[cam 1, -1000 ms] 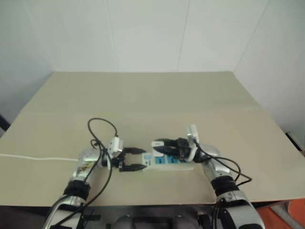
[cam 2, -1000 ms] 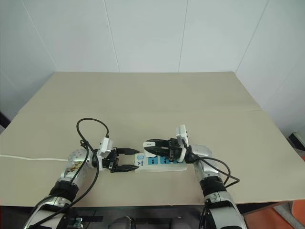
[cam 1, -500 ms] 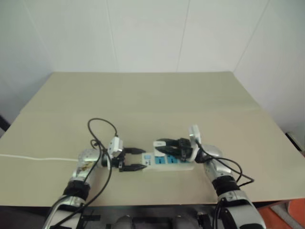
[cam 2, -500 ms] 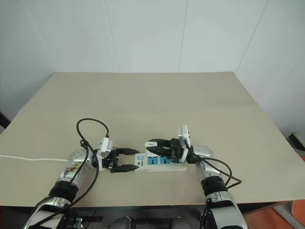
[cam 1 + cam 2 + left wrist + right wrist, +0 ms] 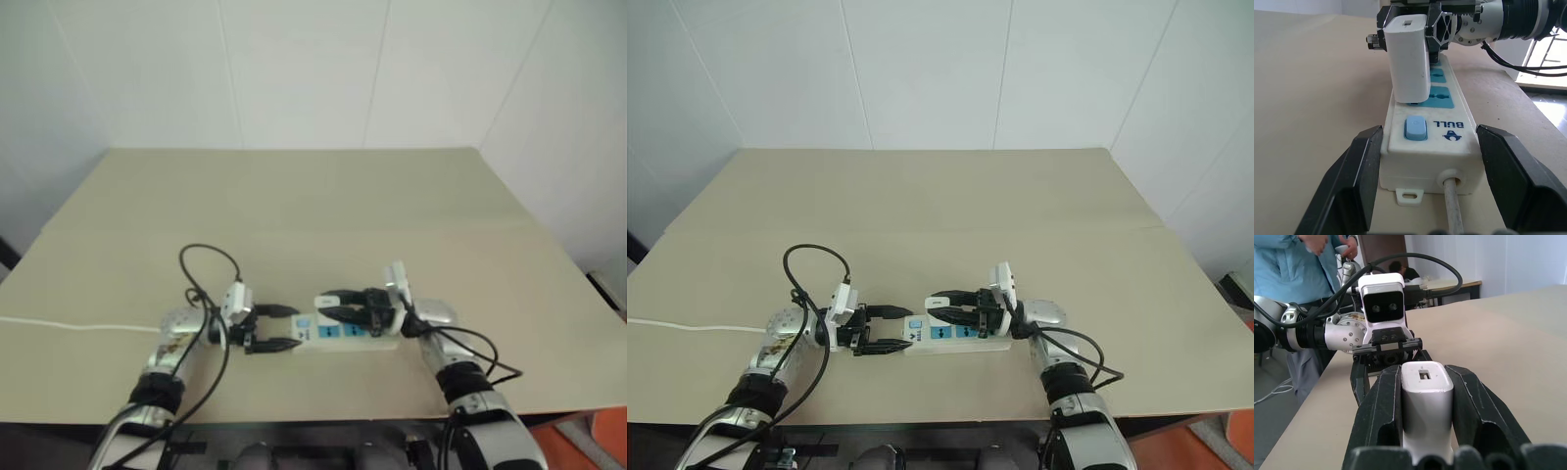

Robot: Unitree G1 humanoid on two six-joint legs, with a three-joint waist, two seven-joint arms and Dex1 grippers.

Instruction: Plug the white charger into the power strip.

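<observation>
Charger [image 5: 1408, 56] on power strip [image 5: 1425, 152], between both hands.

far table [image 5: 921, 196] bare — both hands crowd power strip [image 5: 955, 333], looped cable [image 5: 818, 264] left

The white charger [image 5: 1408, 56] is showing smooth, faintly glossy plastic, and the power strip [image 5: 1425, 147] is looking like matt white plastic with blue socket faces. The desk [image 5: 294, 196] is presenting a dull beige surface, possibly laminate. The right gripper [image 5: 1425, 426] fingers are appearing as satin black plastic.
</observation>
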